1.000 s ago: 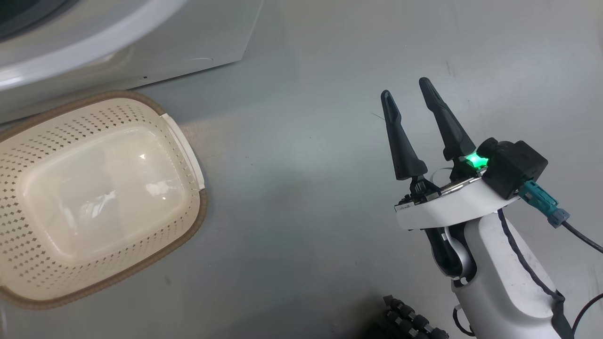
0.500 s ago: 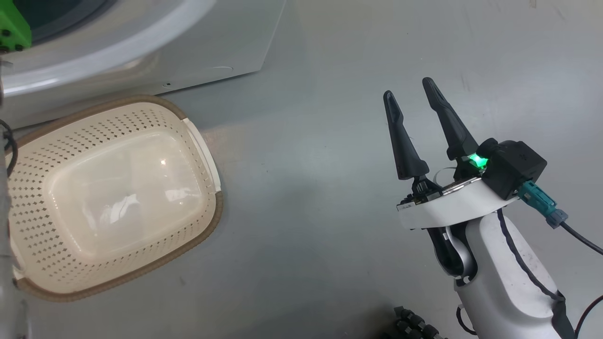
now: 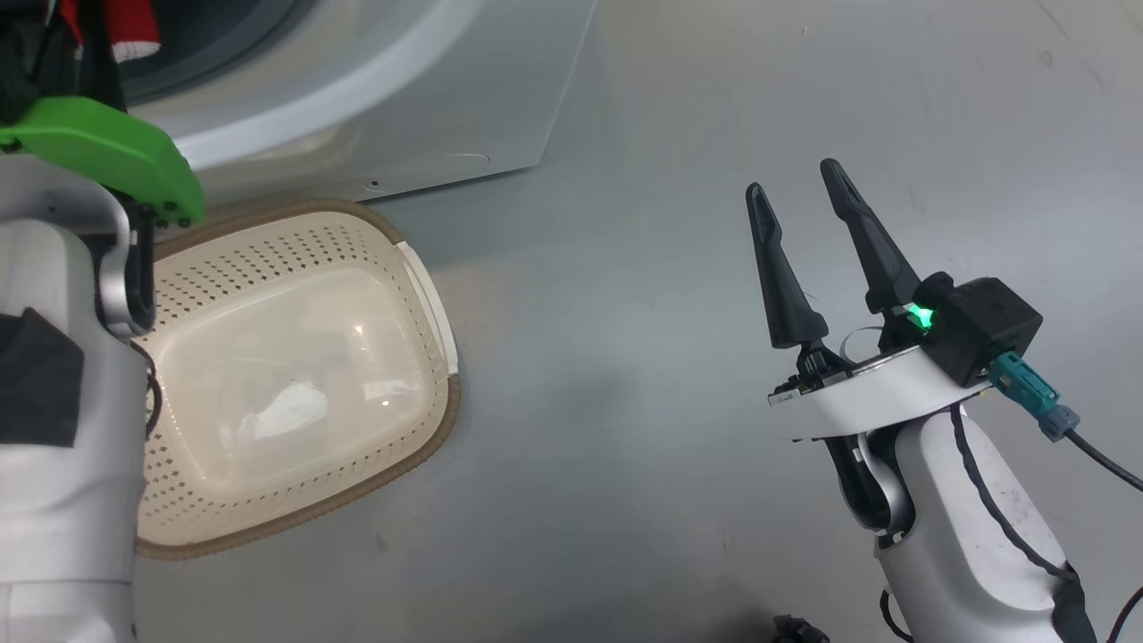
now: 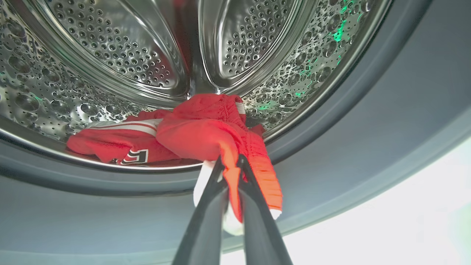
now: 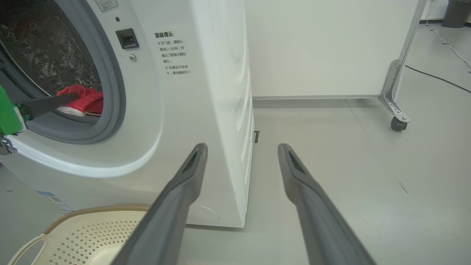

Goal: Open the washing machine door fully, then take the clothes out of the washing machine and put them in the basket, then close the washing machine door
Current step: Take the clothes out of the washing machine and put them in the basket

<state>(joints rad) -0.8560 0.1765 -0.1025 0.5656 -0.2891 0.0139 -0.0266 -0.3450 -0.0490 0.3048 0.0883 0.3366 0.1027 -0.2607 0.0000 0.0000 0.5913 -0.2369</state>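
The clothes [image 3: 134, 31] showed in the head view as a scrap of red with white trim at the top left corner, inside the mouth of the machine [image 3: 429, 107]. The left arm [image 3: 62, 375] reached up toward them. The basket [image 3: 444, 413] stood on the floor [image 3: 625, 357] just in front of the machine's foot, below the mouth and beside that arm, with nothing in it. The right gripper [image 3: 795, 179] hung over bare floor well apart to the right.

In the left wrist view the left gripper [image 4: 231, 162] was clamped tight on a fold of red cloth with a white hem at the front lip of the drum [image 4: 121, 48]. That fold hung out over the gasket [image 4: 349, 140]. The rest of the clothes lay behind it on the drum's bottom, running back and toward the view's left.

In the right wrist view the right gripper's fingers stood wide apart and empty, pointing past the machine's front corner. At the left edge, a dark finger of the left gripper met the red cloth at the mouth's lower edge, and the basket's rim sat under that mouth.

The basket lay down and outward from the held fold, so the left arm, plainly the nearer, would probably have to draw straight back and then lower. The trailing cloth could drag on the gasket.
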